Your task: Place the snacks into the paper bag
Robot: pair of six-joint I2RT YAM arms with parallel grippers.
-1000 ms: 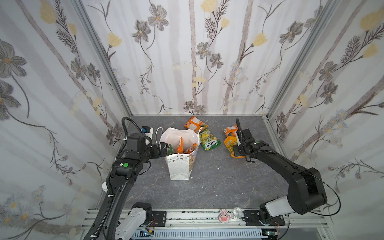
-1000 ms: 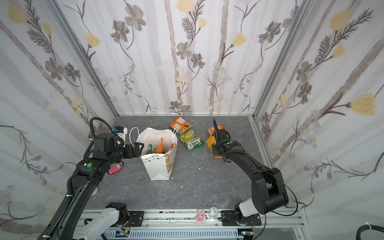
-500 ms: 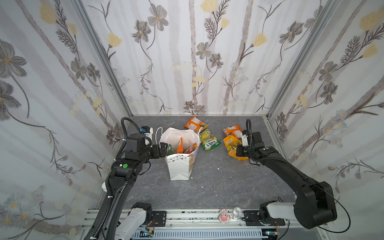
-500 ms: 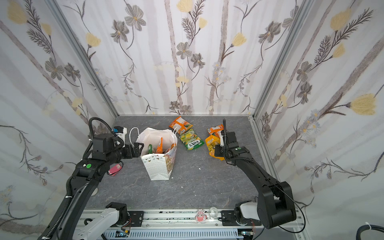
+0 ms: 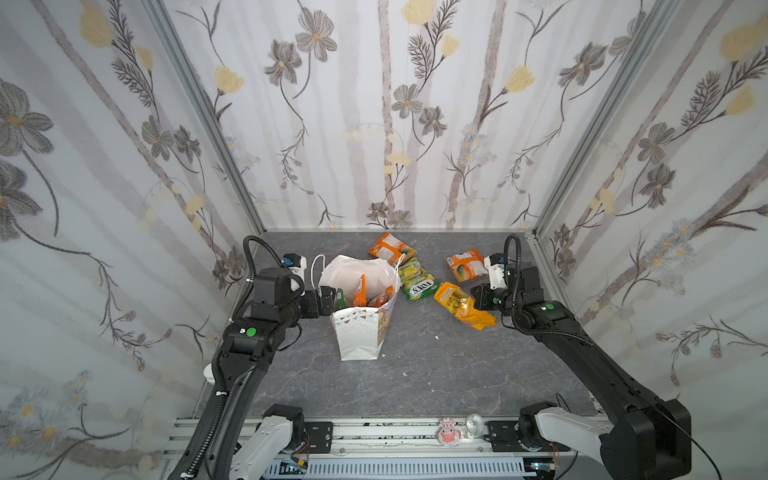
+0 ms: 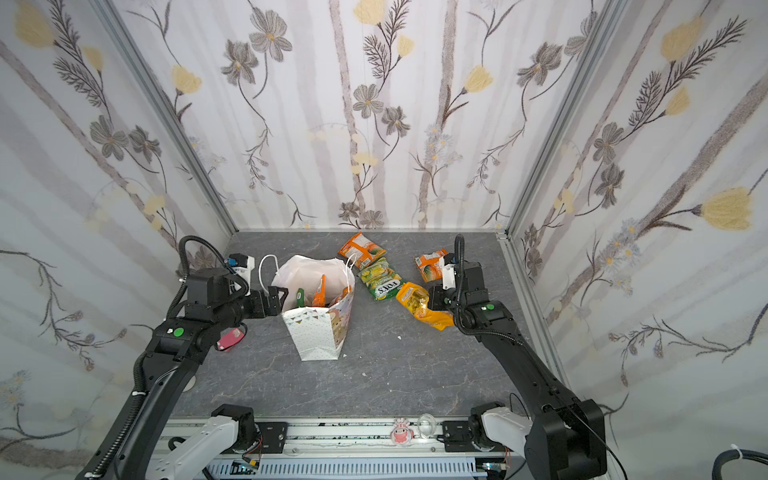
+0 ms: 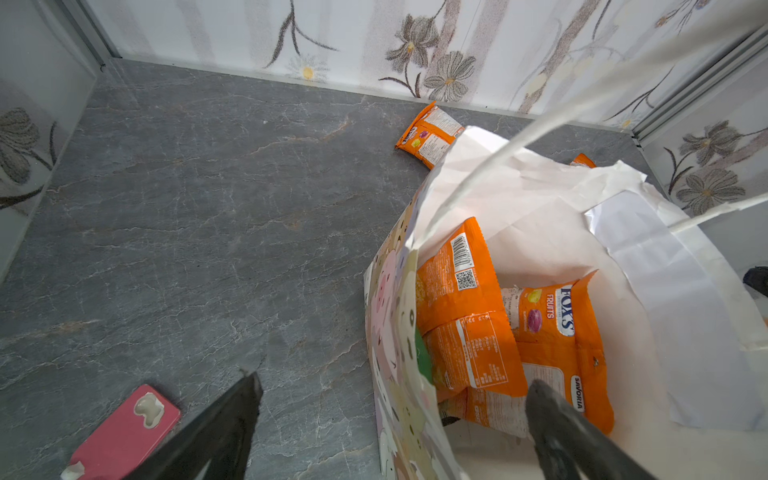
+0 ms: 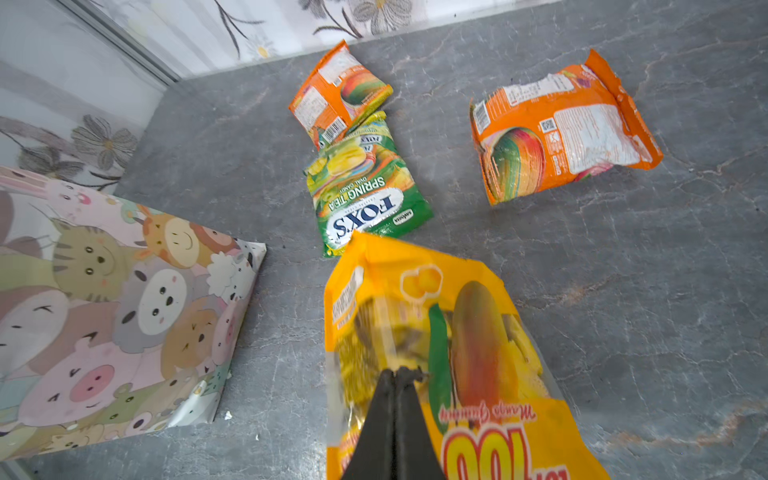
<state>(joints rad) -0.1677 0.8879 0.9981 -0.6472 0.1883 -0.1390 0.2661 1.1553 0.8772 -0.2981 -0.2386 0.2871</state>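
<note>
The paper bag (image 5: 359, 332) (image 6: 318, 336) stands open at centre left, with orange snacks (image 7: 465, 316) inside. My left gripper (image 5: 331, 297) (image 7: 392, 386) is open astride the bag's rim, one finger outside and one inside. On the floor beyond the bag lie an orange packet (image 5: 390, 248) (image 8: 340, 95), a green packet (image 5: 415, 282) (image 8: 365, 191) and another orange packet (image 5: 465, 266) (image 8: 561, 129). My right gripper (image 5: 478, 297) (image 8: 399, 372) is shut on a yellow packet (image 5: 461, 305) (image 8: 415, 311), which looks slightly raised off the floor.
A pink flat object (image 6: 228, 338) (image 7: 124, 432) lies on the floor left of the bag, under my left arm. A white camera (image 5: 295, 262) sits on my left arm's wrist. Flowered walls close in three sides, and a metal rail (image 5: 374, 432) runs along the front.
My right arm has swung to the right of the packets and its wrist has turned, with the gripper staying shut at the yellow packet. The left arm and the bag have not moved.
</note>
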